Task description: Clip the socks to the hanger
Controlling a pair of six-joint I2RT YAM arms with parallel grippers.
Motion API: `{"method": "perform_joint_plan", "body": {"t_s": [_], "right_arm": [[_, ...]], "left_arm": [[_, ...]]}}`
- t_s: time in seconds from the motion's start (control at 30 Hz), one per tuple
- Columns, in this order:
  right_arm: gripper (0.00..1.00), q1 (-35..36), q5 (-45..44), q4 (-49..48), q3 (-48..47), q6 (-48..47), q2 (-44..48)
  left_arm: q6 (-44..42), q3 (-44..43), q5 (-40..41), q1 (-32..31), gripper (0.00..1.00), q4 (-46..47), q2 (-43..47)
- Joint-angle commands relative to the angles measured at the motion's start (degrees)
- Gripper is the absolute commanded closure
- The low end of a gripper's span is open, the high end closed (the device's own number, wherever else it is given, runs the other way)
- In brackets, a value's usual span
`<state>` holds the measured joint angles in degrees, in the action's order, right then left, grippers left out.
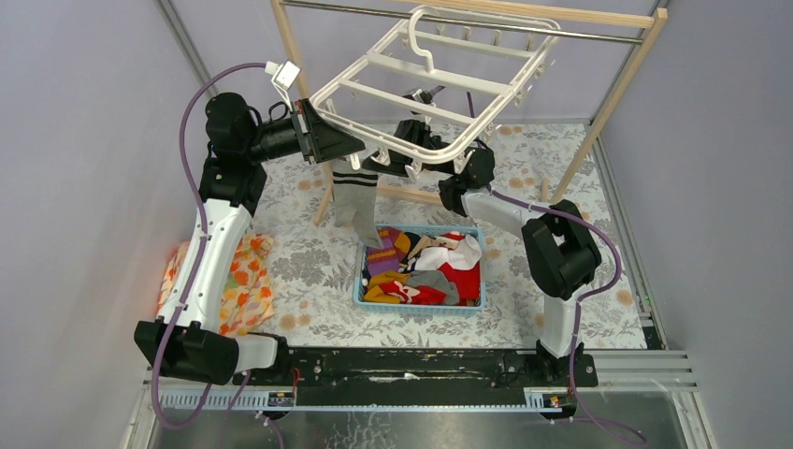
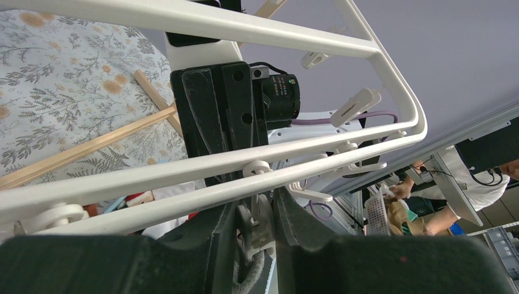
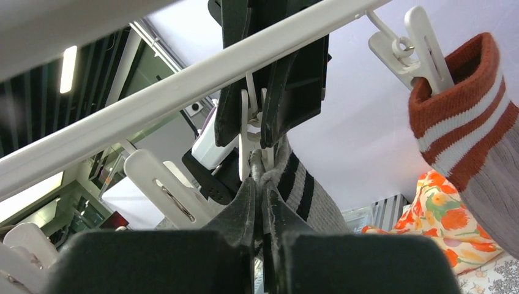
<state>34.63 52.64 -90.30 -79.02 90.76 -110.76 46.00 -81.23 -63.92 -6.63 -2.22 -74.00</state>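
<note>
The white hanger [image 1: 421, 75] hangs tilted from the rod. A grey sock with black stripes [image 1: 353, 196] dangles below its near left edge. My left gripper [image 1: 360, 148] is shut on a white clip [image 2: 264, 220] under the frame bar [image 2: 183, 165], with grey sock fabric [image 2: 260, 272] just below it. My right gripper [image 1: 385, 161] is shut on that sock's cuff [image 3: 306, 190], pressed up against the clip [image 3: 248, 116] held by the left fingers [image 3: 294, 79]. A second sock with a dark-red-and-white cuff [image 3: 465, 128] hangs from a neighbouring clip [image 3: 416, 43].
A blue basket [image 1: 421, 309] of mixed clothes sits below the hanger. An orange floral cloth [image 1: 238, 281] lies by the left arm. The pale wooden rack [image 1: 617, 94] and its metal rod stand behind. Empty clips [image 3: 159, 184] dangle nearby.
</note>
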Motion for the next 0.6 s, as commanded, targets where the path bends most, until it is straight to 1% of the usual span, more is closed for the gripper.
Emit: {"method": "perform_joint_plan", "body": {"t_s": [0.0, 0.37, 0.4, 0.47, 0.53, 0.57], "right_arm": [[1.00, -0.6, -3.3, -8.0, -2.7, -2.2, 4.0], [1.00, -0.7, -4.5, -8.0, -3.0, -2.3, 3.5], [1.00, -0.7, -4.8, -8.0, -3.0, -2.4, 3.5], [1.00, -0.7, -5.1, -8.0, -3.3, -2.4, 3.4], [1.00, -0.7, -5.3, -8.0, -3.3, -2.6, 3.4], [1.00, -0.6, -5.4, -8.0, -3.2, -2.7, 3.4]], "left_arm": [[0.4, 0.3, -5.3, -0.1, 0.98, 2.0, 0.3], [-0.3, 0.5, -5.2, -0.1, 0.98, 2.0, 0.6], [-0.6, 0.4, -5.1, -0.1, 0.97, 2.0, 0.6], [-1.5, 0.3, -4.6, -0.1, 0.88, 1.5, 0.8], [-2.1, 0.0, -4.3, -0.1, 0.82, 1.0, 0.8], [-2.3, 0.0, -4.2, -0.1, 0.78, 0.8, 0.8]]}}
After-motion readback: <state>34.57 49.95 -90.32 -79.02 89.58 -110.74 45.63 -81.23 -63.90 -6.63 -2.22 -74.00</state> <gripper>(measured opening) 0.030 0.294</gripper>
